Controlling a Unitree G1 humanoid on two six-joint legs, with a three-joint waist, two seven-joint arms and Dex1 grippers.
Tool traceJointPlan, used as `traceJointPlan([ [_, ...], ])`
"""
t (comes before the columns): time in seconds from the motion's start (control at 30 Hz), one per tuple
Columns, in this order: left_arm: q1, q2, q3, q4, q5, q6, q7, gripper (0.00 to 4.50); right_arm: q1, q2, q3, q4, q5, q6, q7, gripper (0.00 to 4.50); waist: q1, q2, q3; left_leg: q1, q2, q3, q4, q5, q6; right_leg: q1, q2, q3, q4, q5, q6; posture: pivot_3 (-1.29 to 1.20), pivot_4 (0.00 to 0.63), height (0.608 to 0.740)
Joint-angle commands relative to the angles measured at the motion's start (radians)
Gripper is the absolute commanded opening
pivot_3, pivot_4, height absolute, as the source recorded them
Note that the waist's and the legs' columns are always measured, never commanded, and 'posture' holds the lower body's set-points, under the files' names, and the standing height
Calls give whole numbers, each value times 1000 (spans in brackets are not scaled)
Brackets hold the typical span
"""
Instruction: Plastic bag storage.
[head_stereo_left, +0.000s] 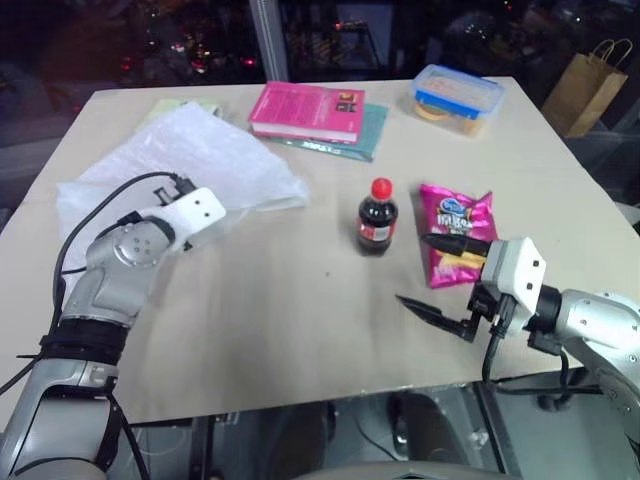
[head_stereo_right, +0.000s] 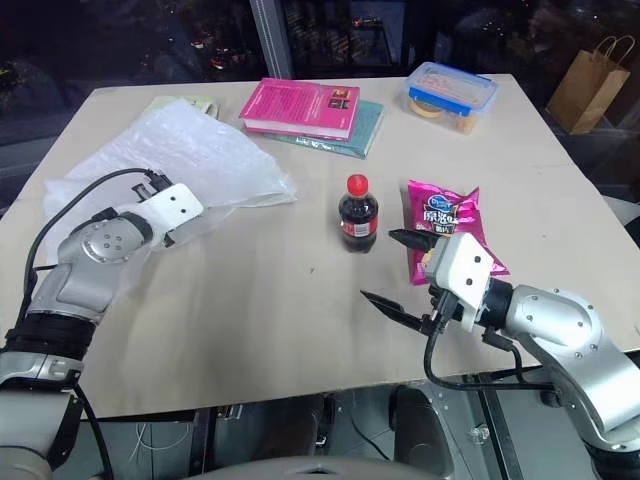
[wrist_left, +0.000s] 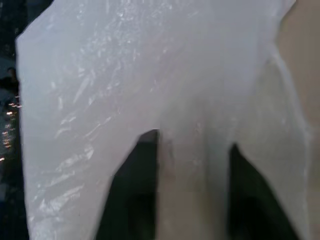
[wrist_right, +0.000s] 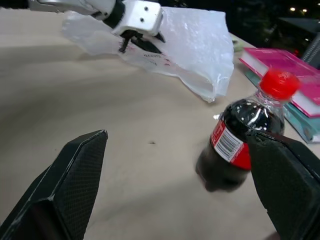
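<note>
Left gripper (wrist_right: 142, 44) nips plastic bag (head_stereo_left: 215, 160) (edge) — right gripper (head_stereo_left: 430, 275) agape

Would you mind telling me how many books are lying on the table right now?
2, both at the table's far edge. The pink book lies on top of a teal book, which sticks out beneath it on the bottle's side. Others could be hidden under the plastic bag.

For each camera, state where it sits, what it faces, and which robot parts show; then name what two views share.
Left eye view: on the head, looking down over the table; both arms show.
Right eye view: beside it, same scene, both arms.
Left wrist view: on the left wrist, facing the plastic bag over its two fingers.
Right wrist view: on the right wrist, facing the cola bottle between its open fingers; left end effector at the bag.
Shared: both wrist views show the bag.
</note>
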Motion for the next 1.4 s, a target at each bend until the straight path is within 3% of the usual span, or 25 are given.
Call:
traceJointPlan([
  [0.03,-26,-5,68,-57,-49,58,-18,54,-7,10,-19,-31,-6,-11,-31,4500,2,0,0,0,0,0,0,0,0,0,0,0,0,0,0,0,150,740],
  [0.13,-113,-88,160,-135,-234,251,-76,54,-30,13,2,-6,-35,-20,-41,4500,10,-1,0,0,0,-2,2,0,0,0,1,-2,2,-1,1,0,150,740],
  [0.27,-276,-202,304,-261,-550,827,-129,54,-107,24,43,82,-111,28,-100,4500,9,-4,1,-2,-1,-3,6,0,0,1,0,-4,3,-1,2,0,150,740],
  [0.47,-445,-323,378,-259,-636,1065,14,54,-253,89,96,166,-200,200,-249,4500,-8,-4,1,1,-4,-4,4,0,0,1,2,-3,5,0,1,0,150,740],
  [0.67,-486,-406,346,-275,-627,1068,125,54,-321,217,101,195,-150,472,-346,4500,-3,-4,1,0,-4,-4,2,0,0,-1,1,-2,5,2,-2,0,150,740],
  [0.77,-489,-470,347,-269,-618,1053,196,54,-353,284,130,227,-151,519,-368,4500,1,-4,1,0,-5,-4,2,0,0,-1,1,-1,5,2,-3,0,150,740],
  [0.93,-504,-556,357,-250,-624,1024,268,54,-445,377,220,361,-192,479,-374,4500,0,-3,1,-1,-6,-4,2,0,-1,-1,0,-1,5,2,-3,0,150,740],
  [1.17,-526,-558,358,-212,-642,1000,267,54,-537,461,244,632,-294,312,-400,4500,-3,-3,1,-1,-6,-2,1,2,-2,-4,1,0,6,3,-3,0,150,740],
  [1.23,-527,-553,359,-218,-653,1012,261,0,-540,474,229,677,-309,272,-402,3982,-2,-3,1,-1,-6,-2,1,2,-2,-4,1,1,6,3,-3,0,150,740],
  [1.3,-530,-549,365,-223,-669,1026,258,0,-539,476,216,690,-308,249,-387,3180,-1,-3,1,-1,-7,-3,0,2,-2,-4,1,1,6,3,-3,0,150,740],
  [1.4,-532,-553,370,-247,-708,1068,248,0,-570,514,155,642,-208,297,-346,3051,-2,-3,1,-1,-7,-3,0,1,-2,-4,0,1,6,3,-3,0,150,740],
])
